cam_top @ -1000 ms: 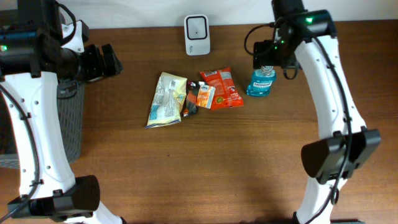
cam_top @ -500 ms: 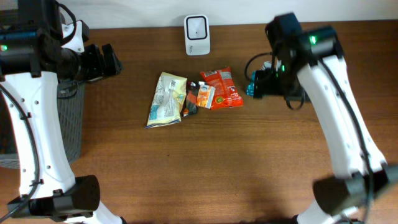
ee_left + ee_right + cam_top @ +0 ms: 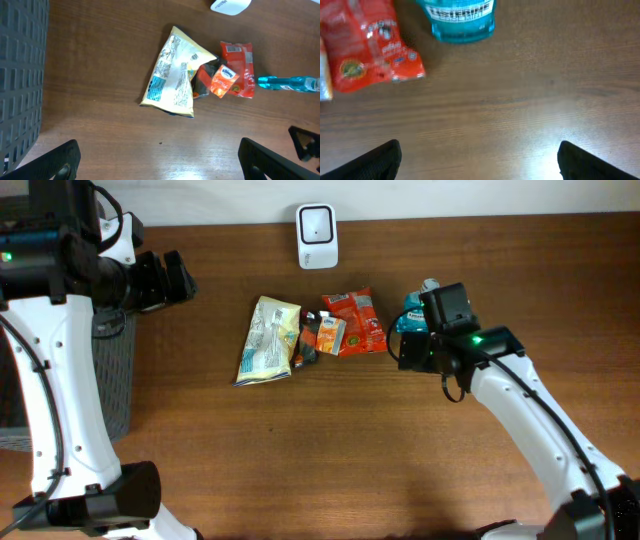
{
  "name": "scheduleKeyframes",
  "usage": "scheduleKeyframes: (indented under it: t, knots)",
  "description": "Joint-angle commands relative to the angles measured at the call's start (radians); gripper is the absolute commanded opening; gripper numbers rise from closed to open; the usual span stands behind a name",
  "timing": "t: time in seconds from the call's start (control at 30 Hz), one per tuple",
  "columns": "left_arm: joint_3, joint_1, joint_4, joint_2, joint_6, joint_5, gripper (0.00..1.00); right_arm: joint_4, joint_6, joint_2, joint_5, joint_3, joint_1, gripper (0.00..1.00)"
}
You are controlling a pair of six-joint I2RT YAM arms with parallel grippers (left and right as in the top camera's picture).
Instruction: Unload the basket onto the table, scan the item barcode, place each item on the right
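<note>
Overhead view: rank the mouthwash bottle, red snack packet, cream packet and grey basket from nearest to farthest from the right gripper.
Measured from the open right gripper:
1. Mouthwash bottle, just beyond it, partly under the arm.
2. Red snack packet, a little further to the left.
3. Cream packet, further left again, past the red one.
4. Grey basket, far off at the left side.

A blue mouthwash bottle (image 3: 462, 17) with a white-lettered label sits just to the right of a red snack pouch (image 3: 355, 320). The pouch lies flat beside a pale yellow bag (image 3: 268, 338), and a small orange sachet (image 3: 328, 333) overlaps where they meet. The white scanner (image 3: 316, 223) stands apart, above the cluster in the overhead view.
</note>
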State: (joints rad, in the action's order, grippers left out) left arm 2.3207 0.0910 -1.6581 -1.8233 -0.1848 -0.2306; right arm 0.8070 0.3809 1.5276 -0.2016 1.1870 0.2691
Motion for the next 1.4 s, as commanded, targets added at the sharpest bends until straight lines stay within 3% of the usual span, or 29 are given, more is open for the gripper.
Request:
scheduleKeyframes:
  t: [0.0,0.33,0.47,0.87,1.37]
  knots:
    - [0.006,0.000,-0.001,0.010,-0.009,0.000,0.99,-0.069,-0.009,0.045,-0.047,0.000,-0.002,0.98]
    - [0.006,0.000,-0.001,0.010,-0.009,0.000,0.99,-0.261,-0.011,0.166,-0.201,0.000,-0.002,0.98]
    - [0.006,0.000,-0.001,0.010,-0.009,0.000,0.99,-0.301,-0.037,0.168,-0.198,-0.021,-0.002,0.99]
    - [0.006,0.000,-0.002,0.010,-0.009,0.000,0.99,-0.668,-0.142,0.168,-0.049,-0.146,-0.002,0.98]
    - [0.006,0.000,-0.001,0.010,-0.009,0.000,0.99,-0.888,-0.253,0.255,-0.145,-0.146,-0.003,0.98]
